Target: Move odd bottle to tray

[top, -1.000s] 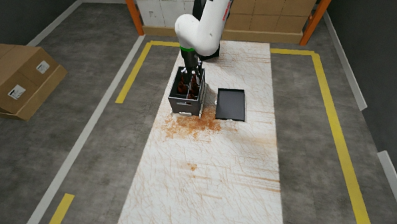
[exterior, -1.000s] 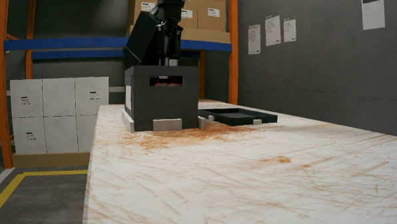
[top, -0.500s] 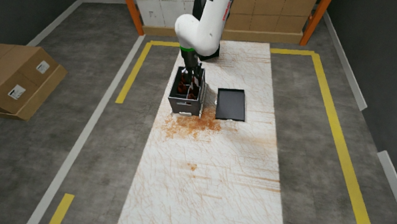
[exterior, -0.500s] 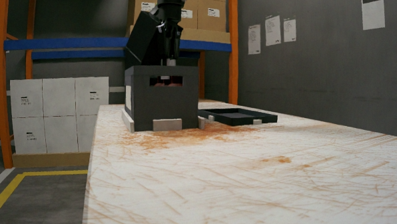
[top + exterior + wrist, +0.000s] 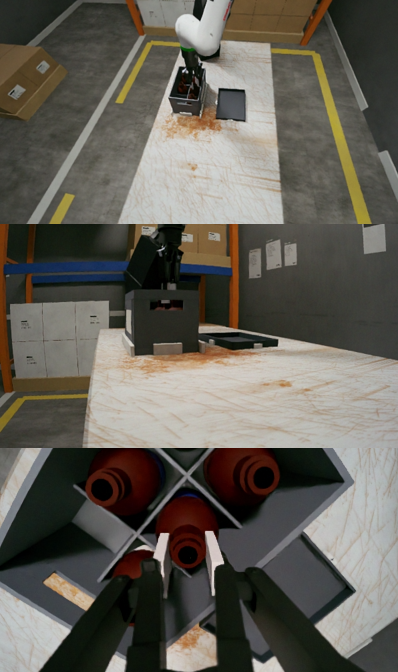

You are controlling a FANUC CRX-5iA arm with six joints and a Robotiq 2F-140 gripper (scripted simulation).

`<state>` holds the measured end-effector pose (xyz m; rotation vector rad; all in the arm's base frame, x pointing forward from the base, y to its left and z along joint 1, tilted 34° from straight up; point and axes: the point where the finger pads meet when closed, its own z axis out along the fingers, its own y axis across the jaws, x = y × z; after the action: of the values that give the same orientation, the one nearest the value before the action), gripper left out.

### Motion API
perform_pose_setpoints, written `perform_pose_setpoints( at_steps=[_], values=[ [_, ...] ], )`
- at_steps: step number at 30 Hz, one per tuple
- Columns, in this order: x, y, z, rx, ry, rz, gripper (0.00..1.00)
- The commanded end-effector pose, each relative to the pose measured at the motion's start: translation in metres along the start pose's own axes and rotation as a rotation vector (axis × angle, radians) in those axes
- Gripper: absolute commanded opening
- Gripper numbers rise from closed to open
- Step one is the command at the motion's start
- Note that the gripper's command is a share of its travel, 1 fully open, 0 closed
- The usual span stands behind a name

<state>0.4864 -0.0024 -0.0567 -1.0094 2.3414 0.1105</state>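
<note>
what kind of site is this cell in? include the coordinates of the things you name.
Looks like a warehouse or an industrial storage bay: pallet racking with orange uprights (image 5: 134, 17) (image 5: 234, 277) and blue beams (image 5: 83, 267), stacked labelled cardboard boxes (image 5: 25, 71) (image 5: 208, 239), and yellow floor marking lines (image 5: 337, 133) (image 5: 55, 397).

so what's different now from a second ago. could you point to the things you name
The gripper's (image 5: 194, 79) (image 5: 167, 286) (image 5: 187, 548) jaws have drawn closer together over the crate (image 5: 178, 104) (image 5: 163, 331) (image 5: 300, 503), now flanking a bottle's neck (image 5: 188, 542); whether they grip it, I can't tell. Crate and tray (image 5: 231, 104) (image 5: 247, 344) (image 5: 310, 578) look unmoved.
</note>
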Motion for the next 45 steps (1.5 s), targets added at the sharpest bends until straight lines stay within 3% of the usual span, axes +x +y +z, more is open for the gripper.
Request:
perform_pose_setpoints(
  at_steps=[1,44,45],
  values=[
    [-0.0002,-0.0004,-0.0003,0.001,0.0,0.0,0.1],
    [-0.0002,-0.0004,-0.0003,0.001,0.0,0.0,0.1],
    [-0.0002,-0.0004,-0.0003,0.001,0.0,0.0,0.44]
  ],
)
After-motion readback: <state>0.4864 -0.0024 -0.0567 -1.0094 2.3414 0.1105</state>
